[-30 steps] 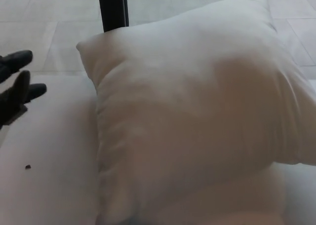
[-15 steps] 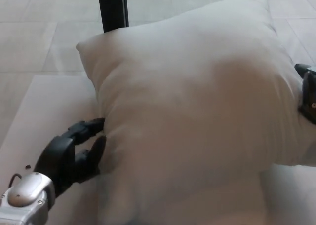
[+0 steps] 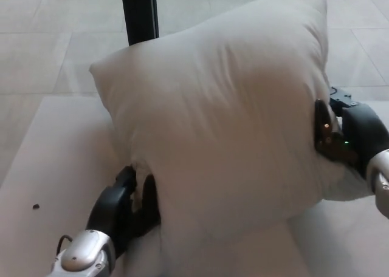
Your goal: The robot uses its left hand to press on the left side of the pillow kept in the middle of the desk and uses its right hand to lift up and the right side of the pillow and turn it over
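A large white pillow (image 3: 225, 119) fills the middle of the white desk (image 3: 55, 161), raised and tilted with its right side lifted. My left hand (image 3: 124, 207) presses into the pillow's lower left edge, its fingers dug into the fabric. At the pillow's right edge my right hand (image 3: 343, 131) is pushed against the fabric and holds that side up. The fingertips of both hands are partly hidden by the pillow.
A black post (image 3: 140, 13) stands behind the pillow at the desk's far edge. Beyond it lies a tiled floor (image 3: 48, 40). A small dark speck (image 3: 36, 206) sits on the desk at the left.
My left hand has pushed further into the pillow's lower left edge. The right hand has come in and taken the right side, which has risen; the pillow now stands steeper.
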You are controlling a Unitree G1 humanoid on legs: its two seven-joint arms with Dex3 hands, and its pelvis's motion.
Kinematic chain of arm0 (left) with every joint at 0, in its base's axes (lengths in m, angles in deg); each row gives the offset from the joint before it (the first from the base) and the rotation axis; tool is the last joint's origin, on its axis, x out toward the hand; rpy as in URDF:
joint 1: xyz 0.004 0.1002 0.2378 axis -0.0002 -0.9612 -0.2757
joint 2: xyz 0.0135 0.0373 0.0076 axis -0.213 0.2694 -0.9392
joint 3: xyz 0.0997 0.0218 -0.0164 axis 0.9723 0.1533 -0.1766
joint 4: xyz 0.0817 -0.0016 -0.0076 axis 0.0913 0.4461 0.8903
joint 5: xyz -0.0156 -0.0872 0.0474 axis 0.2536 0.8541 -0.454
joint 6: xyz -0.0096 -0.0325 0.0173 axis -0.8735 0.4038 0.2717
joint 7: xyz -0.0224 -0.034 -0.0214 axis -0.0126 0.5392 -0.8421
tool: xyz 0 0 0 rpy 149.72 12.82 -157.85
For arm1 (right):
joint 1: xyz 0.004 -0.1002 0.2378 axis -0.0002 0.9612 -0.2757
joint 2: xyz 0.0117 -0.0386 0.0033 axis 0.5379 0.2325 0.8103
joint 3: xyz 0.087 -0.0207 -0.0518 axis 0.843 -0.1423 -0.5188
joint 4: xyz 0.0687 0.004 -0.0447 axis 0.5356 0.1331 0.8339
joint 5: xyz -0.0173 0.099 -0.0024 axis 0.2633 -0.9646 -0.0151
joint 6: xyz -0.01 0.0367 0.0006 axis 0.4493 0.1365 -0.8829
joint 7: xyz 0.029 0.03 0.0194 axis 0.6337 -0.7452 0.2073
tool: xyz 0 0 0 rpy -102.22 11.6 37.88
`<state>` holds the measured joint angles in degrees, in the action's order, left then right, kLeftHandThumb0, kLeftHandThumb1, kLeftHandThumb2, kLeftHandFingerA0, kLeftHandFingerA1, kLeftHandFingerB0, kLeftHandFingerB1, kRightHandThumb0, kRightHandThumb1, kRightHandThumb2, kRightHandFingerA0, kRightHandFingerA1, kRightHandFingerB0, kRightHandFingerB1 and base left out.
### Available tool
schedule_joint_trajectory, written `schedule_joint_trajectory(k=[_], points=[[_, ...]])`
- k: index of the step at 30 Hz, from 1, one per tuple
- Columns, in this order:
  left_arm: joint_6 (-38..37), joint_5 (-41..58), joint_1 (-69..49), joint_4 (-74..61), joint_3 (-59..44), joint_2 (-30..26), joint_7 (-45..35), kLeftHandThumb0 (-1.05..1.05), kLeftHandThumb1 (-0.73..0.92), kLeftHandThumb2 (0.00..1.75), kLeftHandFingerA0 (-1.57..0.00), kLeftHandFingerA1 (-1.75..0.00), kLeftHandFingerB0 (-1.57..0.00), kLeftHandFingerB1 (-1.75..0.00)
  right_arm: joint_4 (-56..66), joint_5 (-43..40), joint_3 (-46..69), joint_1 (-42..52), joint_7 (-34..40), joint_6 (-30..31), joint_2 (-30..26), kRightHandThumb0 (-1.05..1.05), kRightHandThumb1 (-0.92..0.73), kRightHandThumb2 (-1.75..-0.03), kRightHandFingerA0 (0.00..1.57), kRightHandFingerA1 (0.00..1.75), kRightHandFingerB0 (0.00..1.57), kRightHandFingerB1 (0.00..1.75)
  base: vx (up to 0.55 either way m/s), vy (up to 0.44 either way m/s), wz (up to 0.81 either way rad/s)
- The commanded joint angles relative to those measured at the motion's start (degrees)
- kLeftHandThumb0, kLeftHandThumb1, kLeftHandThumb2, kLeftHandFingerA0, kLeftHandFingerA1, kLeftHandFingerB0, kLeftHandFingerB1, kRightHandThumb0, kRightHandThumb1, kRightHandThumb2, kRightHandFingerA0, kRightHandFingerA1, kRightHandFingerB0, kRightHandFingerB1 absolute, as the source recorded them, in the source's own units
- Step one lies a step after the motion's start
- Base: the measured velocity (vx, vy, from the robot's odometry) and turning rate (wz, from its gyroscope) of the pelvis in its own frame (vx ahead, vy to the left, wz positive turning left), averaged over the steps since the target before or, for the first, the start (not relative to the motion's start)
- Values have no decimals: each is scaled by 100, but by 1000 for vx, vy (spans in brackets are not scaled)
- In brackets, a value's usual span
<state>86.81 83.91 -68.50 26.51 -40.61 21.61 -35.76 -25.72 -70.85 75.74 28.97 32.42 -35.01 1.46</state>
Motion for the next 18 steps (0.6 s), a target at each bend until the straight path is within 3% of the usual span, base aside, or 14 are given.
schedule_joint_trajectory(k=[1, 2, 3, 5, 6, 7, 8, 9, 10, 13, 14, 15, 17, 18], points=[[466, -328, -269, 376, 455, 574, 407, -101, 66, 93, 0, -17, 0, 0, 676, -64, -795, 132, -616, 205, 510, -98, -92, -68, 33, 52, 19, 33, 0, 0, 0], [465, -344, -271, 377, 449, 587, 410, -101, 66, 93, 0, -17, 0, 0, 693, -61, -798, 137, -610, 219, 509, -98, -92, -68, 33, 52, 19, 33, 0, 0, 0], [364, -305, -309, 430, 405, 759, 457, -105, 73, 114, 0, -22, 0, -26, 779, 27, -1074, 114, -749, 99, 536, -92, -73, -114, 24, 59, 7, 44, 0, 0, 0], [210, -331, -369, 449, 430, 819, 439, -105, 73, 114, 0, -22, 0, -26, 779, 103, -1283, 72, -862, -5, 546, -92, -73, -114, 24, 59, 7, 44, 0, 0, 0], [144, -352, -381, 482, 424, 918, 522, -105, 75, 112, 0, -21, 0, -25, 778, 134, -1366, 81, -867, -35, 584, -93, -92, -70, 25, 53, 16, 34, 0, 0, 0], [0, -423, -386, 602, 499, 1081, 633, -89, 75, 109, -10, -32, 0, -13, 745, 180, -1593, 112, -830, 80, 747, -104, -77, -115, 26, 62, 11, 42, 0, 0, 0], [-46, -465, -414, 625, 551, 1145, 675, -89, 75, 109, -10, -32, 0, -13, 778, 189, -1678, 152, -807, 150, 796, -104, -77, -115, 26, 62, 11, 42, 0, 0, 0], [-160, -465, -457, 673, 521, 1279, 767, -61, 91, 68, -8, -72, -2, -35, 804, 232, -1766, 199, -742, 229, 839, -102, -77, -115, 27, 61, 10, 43, 0, 0, 0], [-154, -512, -436, 701, 548, 1321, 805, -62, 92, 69, -15, -65, -7, -34, 795, 269, -1814, 207, -722, 241, 862, -98, -90, -69, 30, 57, 14, 35, 0, 0, 0], [-81, -680, -344, 756, 779, 1258, 720, -83, 89, 67, -18, -79, -6, -38, 677, 366, -1924, 248, -661, 156, 997, -99, -89, -68, 32, 59, 16, 38, 0, 0, 0], [-225, -931, -263, 860, 1133, 1063, 504, -92, 91, 67, -34, -94, -17, -49, 505, 419, -2051, 249, -703, 55, 1089, -102, -88, -70, 35, 66, 12, 41, 0, 0, 0], [-162, -1055, -248, 875, 1313, 1110, 575, -105, 77, 116, 0, -18, 0, -21, 269, 497, -2219, 304, -768, -155, 1185, -103, -72, -116, 77, 100, 2, 46, 0, 0, 0], [-258, -1078, -237, 924, 1325, 1140, 581, -105, 77, 116, 0, -18, 0, -21, 221, 535, -2252, 278, -785, -94, 1217, -103, -72, -116, 77, 100, 2, 46, 0, 0, 0], [-216, -1014, -282, 1017, 1239, 1352, 777, -105, 72, 112, 0, -21, 0, -17, 115, 567, -2351, 368, -771, -52, 1309, -98, -88, -67, 68, 106, 12, 42, 0, 0, 0]])
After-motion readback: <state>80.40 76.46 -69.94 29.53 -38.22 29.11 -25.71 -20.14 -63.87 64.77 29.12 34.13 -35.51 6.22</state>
